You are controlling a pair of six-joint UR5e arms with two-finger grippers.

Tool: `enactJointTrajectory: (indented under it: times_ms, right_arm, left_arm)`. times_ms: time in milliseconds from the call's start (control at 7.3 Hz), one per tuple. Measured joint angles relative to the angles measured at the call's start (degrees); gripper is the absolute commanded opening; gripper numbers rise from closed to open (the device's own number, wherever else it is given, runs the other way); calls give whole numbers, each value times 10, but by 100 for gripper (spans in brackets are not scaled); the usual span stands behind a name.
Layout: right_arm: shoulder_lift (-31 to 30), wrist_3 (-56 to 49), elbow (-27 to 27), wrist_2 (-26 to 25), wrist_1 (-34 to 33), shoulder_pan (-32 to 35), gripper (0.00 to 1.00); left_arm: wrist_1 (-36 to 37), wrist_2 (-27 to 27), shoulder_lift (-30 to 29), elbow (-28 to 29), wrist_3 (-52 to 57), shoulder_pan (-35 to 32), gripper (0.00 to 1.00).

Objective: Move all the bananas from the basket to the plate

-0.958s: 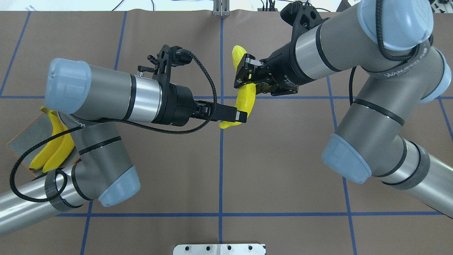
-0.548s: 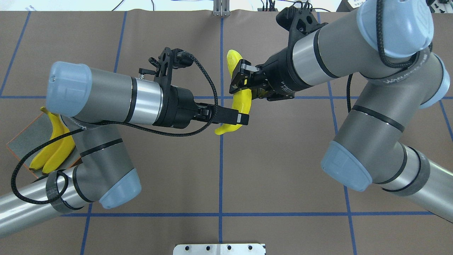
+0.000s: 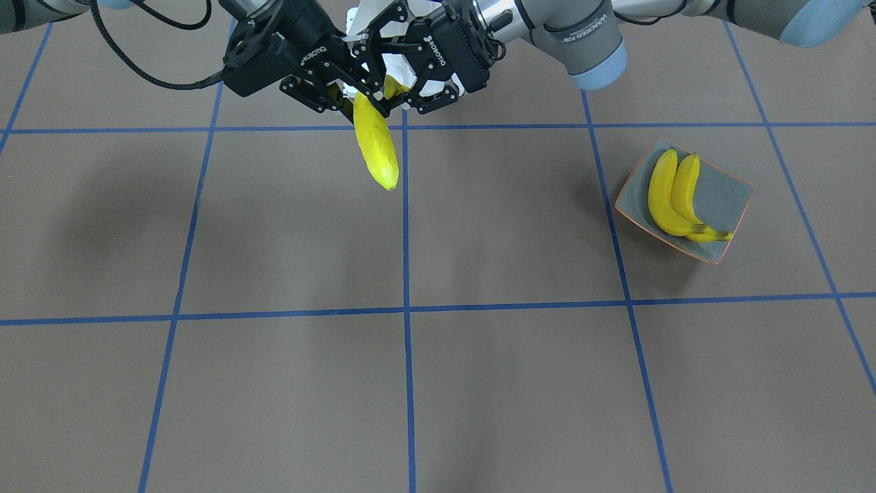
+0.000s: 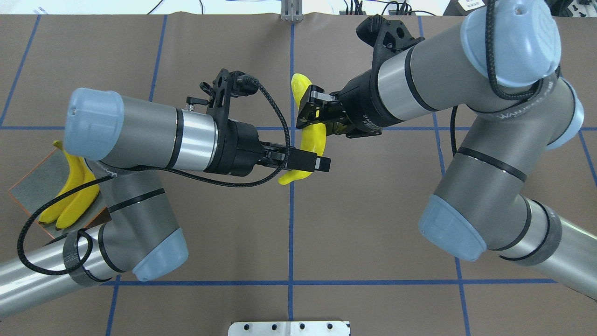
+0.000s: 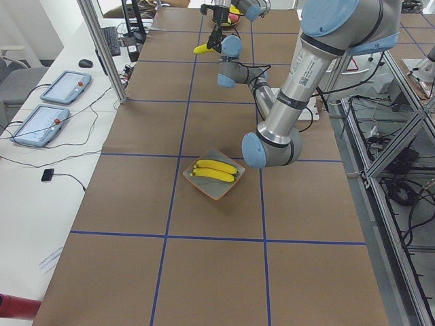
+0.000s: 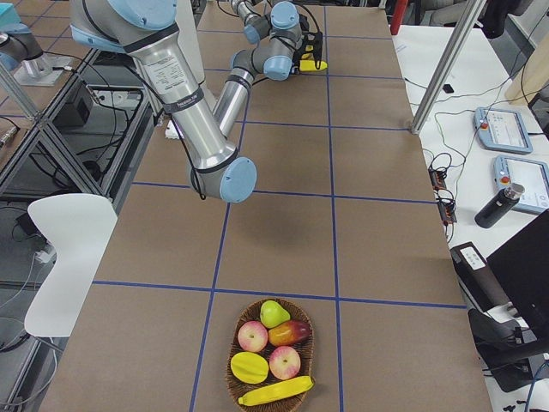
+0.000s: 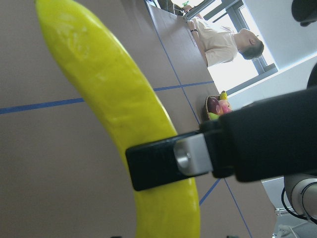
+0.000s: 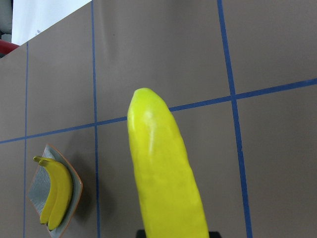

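Note:
One banana [image 4: 313,137] hangs in mid-air over the table's middle. My right gripper [image 4: 308,109] is shut on its upper half. My left gripper [image 4: 317,163] is open, with a finger on either side of the banana's lower half, just above the tip. The right gripper's finger [image 7: 168,161] crosses the banana [image 7: 114,94] in the left wrist view. Two bananas [image 3: 667,195] lie side by side on the plate [image 3: 725,198] at the robot's far left. The basket [image 6: 296,373] stands at the table's right end and holds one banana [image 6: 274,390].
Apples and a pear [image 6: 273,313] also fill the basket. The left arm's elbow [image 4: 130,210] hangs over the plate's corner in the overhead view. A person [image 7: 223,42] shows far off in the left wrist view. A metal bracket [image 4: 289,328] sits at the near table edge.
The right gripper has carried the banana slightly left. The left gripper has slid further right around the banana's lower end. The plate and its bananas have not moved.

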Motion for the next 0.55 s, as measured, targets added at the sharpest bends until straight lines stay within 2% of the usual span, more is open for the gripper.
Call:
enactJointTrajectory:
  times_ms: [137, 274, 548]
  right_arm:
    - [1, 0, 2, 0, 0, -1, 46]
    - [1, -1, 6, 0, 0, -1, 99]
    - [2, -4, 17, -12, 1, -1, 100]
  left_arm:
    - [-1, 0, 0, 0, 0, 3, 0]
    - [-2, 0, 0, 0, 0, 4, 0]
    - [-2, 0, 4, 0, 0, 5, 0]
